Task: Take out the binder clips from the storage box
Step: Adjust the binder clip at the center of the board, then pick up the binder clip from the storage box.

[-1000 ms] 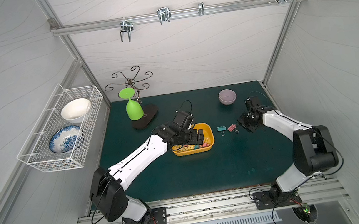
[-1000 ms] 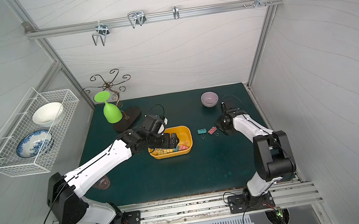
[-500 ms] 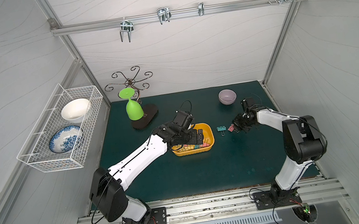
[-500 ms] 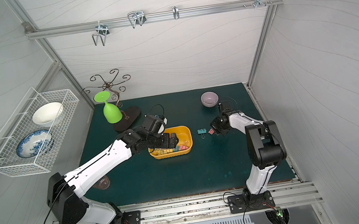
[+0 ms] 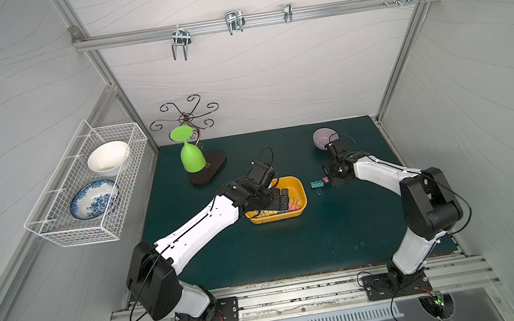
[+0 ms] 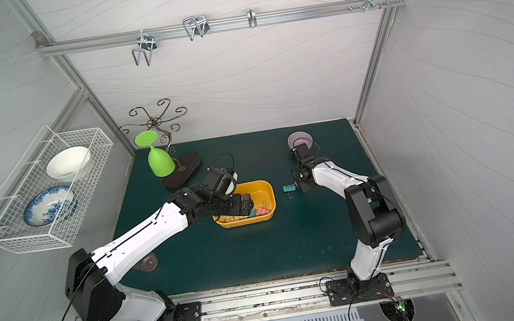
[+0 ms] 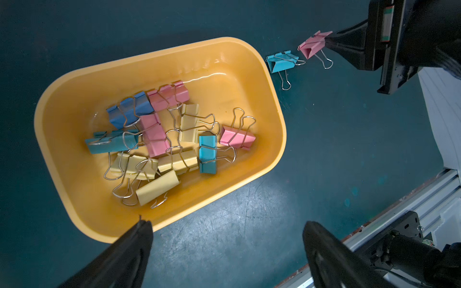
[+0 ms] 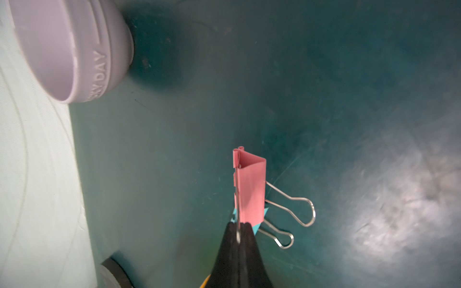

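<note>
**A:** State of the left end effector (image 7: pixel 225 224)?

**B:** Released. Its fingers (image 7: pixel 129 249) are spread wide, and it hangs over the box (image 7: pixel 159 53) with nothing between them. My judgement is that the wide spread prepares a descent onto a single clip.

**A:** Location of the clips?

**B:** Most clips (image 7: pixel 159 139) lie in a loose heap on the box floor, and several wire handles cross one another. Two are already out on the tabletop (image 7: pixel 324 149), just beside the box on the right arm's side. These are a teal clip (image 7: pixel 283 62) and a pink clip (image 8: pixel 249 189). They lie close together, but I cannot confirm that they touch.

**A:** State of the right end effector (image 8: pixel 238 230)?

**B:** Clenched. Its tips meet at one end of the pink clip, and a sliver of wire shows between them. I take that as a grasp on the pink clip by its thin edge or handle. I cannot tell whether the clip is off the tabletop.

**A:** Why grip it there?

**B:** The narrow end is probably the only part that suits a low, sideways approach. The likely purpose is to move the pink clip away from the teal one, which would keep the drop area open. The bowl (image 8: pixel 74 49) stands well apart and plays no role.

**A:** Any caution for the left side?

**B:** The crossed handles may drag a neighbouring clip out with the one chosen.
</note>
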